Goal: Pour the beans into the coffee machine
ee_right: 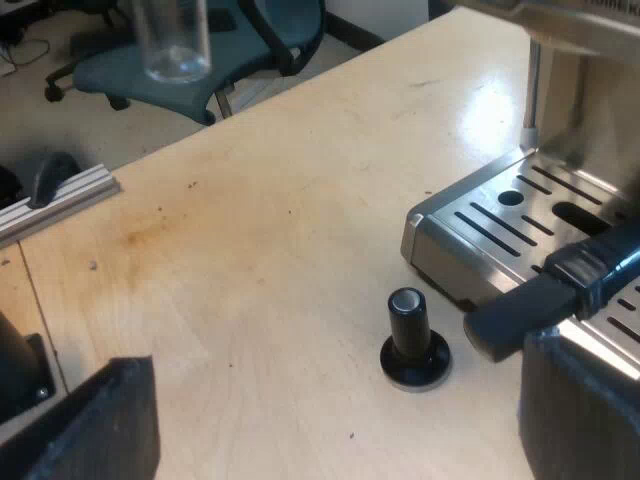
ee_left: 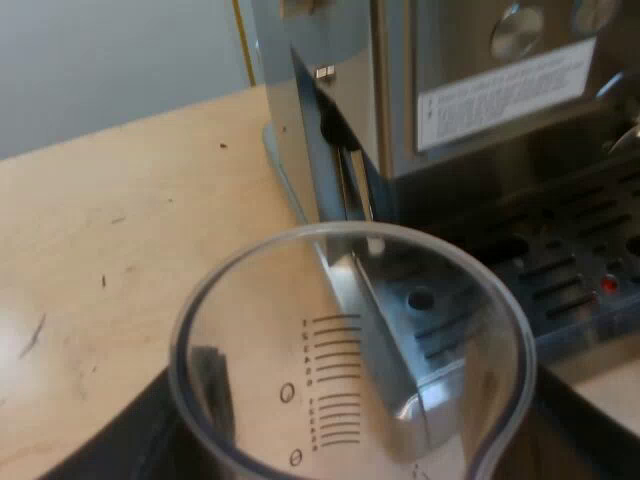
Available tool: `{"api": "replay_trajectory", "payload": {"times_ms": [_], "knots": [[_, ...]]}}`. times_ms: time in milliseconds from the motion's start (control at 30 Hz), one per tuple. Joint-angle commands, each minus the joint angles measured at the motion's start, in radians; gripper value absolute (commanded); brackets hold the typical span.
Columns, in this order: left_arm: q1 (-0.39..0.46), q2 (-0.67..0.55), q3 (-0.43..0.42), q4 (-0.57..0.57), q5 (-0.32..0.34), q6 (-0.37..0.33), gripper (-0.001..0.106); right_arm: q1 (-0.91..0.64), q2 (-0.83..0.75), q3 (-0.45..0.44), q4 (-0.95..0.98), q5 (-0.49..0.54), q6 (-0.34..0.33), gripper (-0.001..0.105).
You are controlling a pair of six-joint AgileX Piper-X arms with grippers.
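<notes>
Measuring glass (ee_left: pixel 350 340) is held in the left hand (ee_left: pixel 350 445) near the espresso machine (ee_left: pixel 450 100); right hand (ee_right: pixel 340 420) hangs spread wide over the tabletop (ee_right: pixel 250 250) near the tamper (ee_right: pixel 412 340).

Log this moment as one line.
left gripper: shut on glass, near machine | glass: no beans seen | right gripper: open, over table | tamper: upright beside drip tray
</notes>
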Motion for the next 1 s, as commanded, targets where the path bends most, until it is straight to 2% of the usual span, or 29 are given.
{"api": "replay_trajectory", "payload": {"times_ms": [33, 267, 300, 400, 500, 733, 1000], "knots": [[0.0, -0.008, 0.036, -0.074, -0.003, -0.024, 0.021, 0.001, 0.018, 0.01, -0.044, -0.014, -0.004, 0.079], [0.0, -0.008, 0.161, -0.244, -0.003, -0.041, 0.021, 0.001, 0.139, 0.017, -0.128, -0.014, -0.004, 0.079], [0.0, -0.002, 0.209, -0.314, -0.003, -0.069, 0.021, 0.001, 0.181, 0.017, -0.159, -0.014, -0.004, 0.079], [0.0, 0.008, 0.276, -0.387, -0.003, -0.113, 0.021, 0.003, 0.242, 0.017, -0.204, -0.014, -0.004, 0.079], [0.0, 0.022, 0.317, -0.457, -0.003, -0.124, 0.021, 0.003, 0.29, 0.017, -0.238, -0.014, -0.004, 0.079], [0.0, 0.085, 0.371, -0.622, -0.044, -0.124, 0.021, 0.003, 0.37, 0.017, -0.302, -0.014, -0.004, 0.079], [0.0, 0.3, 0.372, -0.827, -0.043, -0.111, 0.021, 0.003, 0.426, 0.017, -0.365, -0.014, -0.004, 0.079]]}}
